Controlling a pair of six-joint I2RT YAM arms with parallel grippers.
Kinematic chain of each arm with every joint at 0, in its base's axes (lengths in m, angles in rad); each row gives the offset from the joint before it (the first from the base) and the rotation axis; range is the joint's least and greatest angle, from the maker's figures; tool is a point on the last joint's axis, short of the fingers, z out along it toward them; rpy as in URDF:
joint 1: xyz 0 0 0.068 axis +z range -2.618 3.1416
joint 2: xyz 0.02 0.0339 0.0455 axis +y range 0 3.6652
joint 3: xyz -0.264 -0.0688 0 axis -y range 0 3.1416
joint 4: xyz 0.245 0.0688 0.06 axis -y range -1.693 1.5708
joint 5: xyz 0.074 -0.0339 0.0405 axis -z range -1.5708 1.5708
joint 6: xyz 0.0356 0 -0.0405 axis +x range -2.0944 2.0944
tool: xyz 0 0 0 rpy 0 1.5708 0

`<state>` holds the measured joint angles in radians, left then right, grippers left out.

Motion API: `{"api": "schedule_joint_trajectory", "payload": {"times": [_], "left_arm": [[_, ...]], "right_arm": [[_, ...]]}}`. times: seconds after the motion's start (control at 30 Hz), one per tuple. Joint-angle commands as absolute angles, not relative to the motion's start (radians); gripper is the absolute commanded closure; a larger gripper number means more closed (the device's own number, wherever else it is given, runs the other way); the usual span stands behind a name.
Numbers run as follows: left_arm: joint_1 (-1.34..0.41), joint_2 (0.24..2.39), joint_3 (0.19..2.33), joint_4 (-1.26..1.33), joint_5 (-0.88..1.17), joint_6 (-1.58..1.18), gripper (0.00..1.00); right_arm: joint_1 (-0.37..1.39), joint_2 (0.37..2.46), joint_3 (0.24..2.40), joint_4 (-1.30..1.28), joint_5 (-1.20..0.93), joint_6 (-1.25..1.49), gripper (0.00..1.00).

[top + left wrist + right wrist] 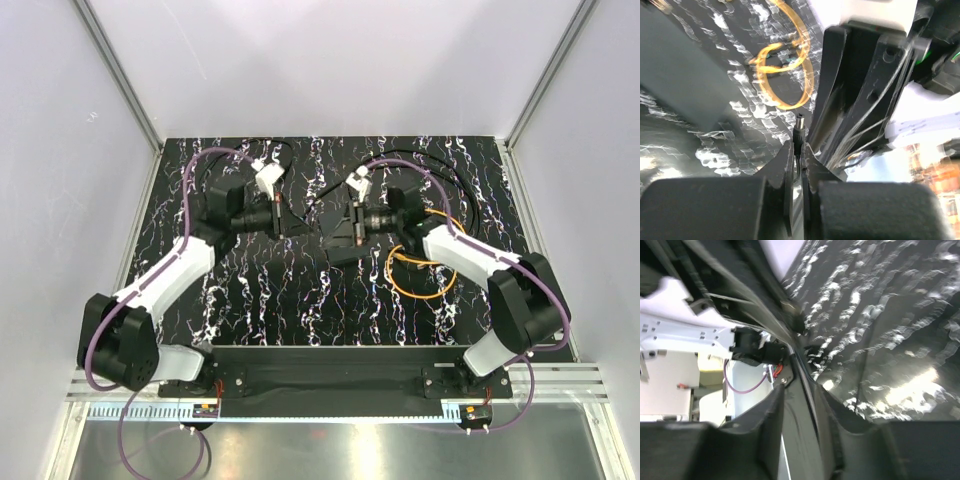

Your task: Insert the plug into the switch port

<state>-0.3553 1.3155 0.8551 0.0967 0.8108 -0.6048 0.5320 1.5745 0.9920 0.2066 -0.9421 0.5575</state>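
My left gripper (296, 225) (799, 148) is shut on a small dark barrel plug (800, 128) with a metal tip that sticks out past the fingertips. The lead behind it looks thin and dark, so I cannot tell which cable it belongs to. The orange coiled cable (420, 275) (790, 75) lies on the mat under the right arm. My right gripper (346, 231) (801, 390) is open, and the flat matte-black box (805, 430) (345, 257) lies on the mat. The plug tip points at the right gripper's side, close to it. I cannot see the port.
Thin black cables (440, 165) loop across the back of the black marbled mat (300, 300). White walls and aluminium posts (130, 95) close in the sides and back. The two grippers face each other at mid-table, almost touching.
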Motion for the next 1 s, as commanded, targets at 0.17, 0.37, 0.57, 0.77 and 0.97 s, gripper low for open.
{"api": "schedule_joint_trajectory", "payload": {"times": [0.17, 0.37, 0.57, 0.77, 0.97], "left_arm": [[-0.371, 1.429, 1.133, -0.688, 0.589, 0.324, 1.00], [-0.452, 1.557, 1.230, -0.883, 0.316, 0.581, 1.00], [-0.543, 1.705, 1.296, -0.856, 0.270, 0.578, 1.00], [-0.601, 1.857, 1.422, -0.825, 0.270, 0.569, 1.00], [-0.630, 1.968, 1.500, -0.816, 0.261, 0.568, 1.00]], "right_arm": [[0.295, 1.545, 1.080, -0.203, -0.912, 0.341, 0.29], [0.282, 1.621, 1.160, -0.379, -0.701, 0.261, 0.26], [0.279, 1.732, 1.178, -0.364, -0.658, 0.268, 0.42], [0.275, 1.819, 1.210, -0.344, -0.629, 0.268, 0.48], [0.273, 1.913, 1.270, -0.333, -0.637, 0.281, 0.50]]}}
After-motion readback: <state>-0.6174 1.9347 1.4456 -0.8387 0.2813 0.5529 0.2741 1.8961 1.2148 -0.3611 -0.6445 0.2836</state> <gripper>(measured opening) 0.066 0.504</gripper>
